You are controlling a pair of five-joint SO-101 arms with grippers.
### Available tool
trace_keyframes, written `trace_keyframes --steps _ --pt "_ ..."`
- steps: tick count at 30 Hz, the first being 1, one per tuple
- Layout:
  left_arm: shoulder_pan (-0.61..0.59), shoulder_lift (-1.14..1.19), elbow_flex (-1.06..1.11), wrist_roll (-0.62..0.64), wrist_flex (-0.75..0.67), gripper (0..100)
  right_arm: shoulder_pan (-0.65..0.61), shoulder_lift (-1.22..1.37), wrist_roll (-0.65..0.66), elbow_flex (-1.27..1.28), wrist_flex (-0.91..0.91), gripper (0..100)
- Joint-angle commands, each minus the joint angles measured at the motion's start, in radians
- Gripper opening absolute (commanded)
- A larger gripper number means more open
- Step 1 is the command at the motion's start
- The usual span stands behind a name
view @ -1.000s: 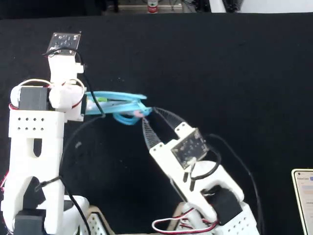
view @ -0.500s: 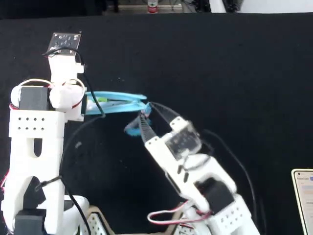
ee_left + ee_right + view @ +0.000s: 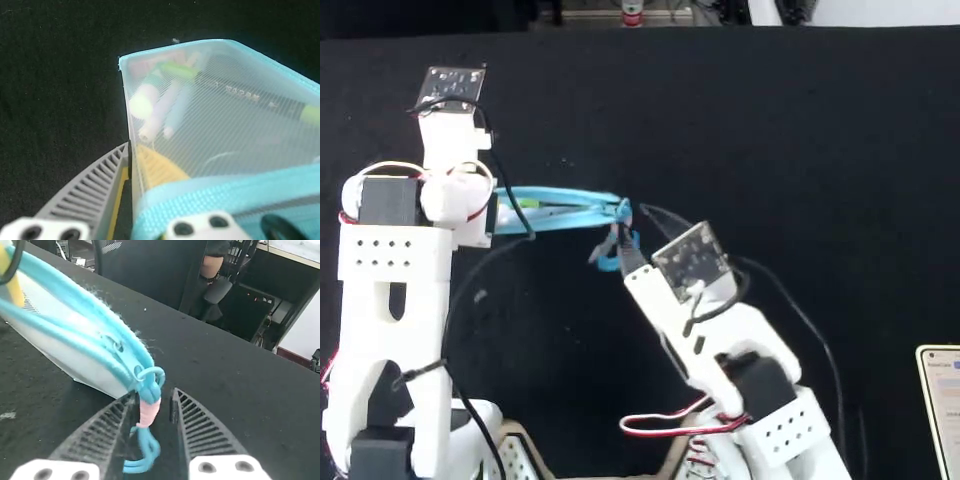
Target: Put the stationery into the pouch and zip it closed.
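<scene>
Two grips on one bag. My left gripper [image 3: 131,150] is clamped on the left end of the pouch [image 3: 555,210] and holds it edge-up, off the table [image 3: 800,150], running out to the right.

Pouch: thin translucent film with a teal fabric border. I judge it light and floppy. It will sag and twist if loaded away from the clamp, so the firm hold belongs on the stitched border, not the film.

Stationery [image 3: 165,107]: pens and markers are already inside, lying loose against the wall. They add little weight but will slide if the bag tips.

Zip pull [image 3: 148,412]: a pink-and-blue cord loop hangs off the slider ring at the pouch's right end. It is soft and thin and will slip out of a shallow pinch. Best taken high, just under the ring, so the force goes into the slider rather than stretching the cord.

My right gripper [image 3: 152,392] has its jaws apart, straddling the cord. One finger is just beside it and the other is clear of it, so nothing is pinched yet.

I can't tell from here how far the zip has run.
</scene>
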Motion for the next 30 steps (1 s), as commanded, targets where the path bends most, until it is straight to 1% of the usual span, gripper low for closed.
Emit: trace_keyframes --steps 1,6,8,11,14,19,22,25,28,30 --pt "-0.016 0.015 0.048 0.000 0.008 3 0.021 0.004 -0.002 -0.074 -0.005 10.9" --pt "-0.016 0.014 0.048 0.000 0.008 3 0.049 -0.050 0.000 -0.102 0.044 10.9" --pt "-0.016 0.014 0.048 0.000 0.006 3 0.043 -0.053 0.043 -0.111 0.075 11.3" --pt "-0.016 0.015 0.048 0.000 0.005 3 0.032 -0.013 0.094 -0.117 0.081 16.9" --pt "-0.016 0.014 0.048 0.000 0.009 3 0.031 0.073 0.101 -0.120 0.031 21.0" --pt "-0.016 0.014 0.048 0.000 0.009 3 0.035 0.242 0.149 -0.208 -0.008 20.1" --pt "-0.016 0.014 0.048 0.000 0.009 3 0.032 0.297 0.207 -0.243 -0.006 20.1" --pt "-0.013 0.014 0.048 0.000 0.009 3 0.031 0.300 0.250 -0.245 -0.005 20.1" --pt "-0.012 0.014 0.048 0.000 0.009 3 0.026 0.278 0.252 -0.243 -0.002 20.1" --pt "-0.015 0.014 0.048 0.000 0.009 3 -0.002 0.245 0.253 -0.243 0.040 20.1"
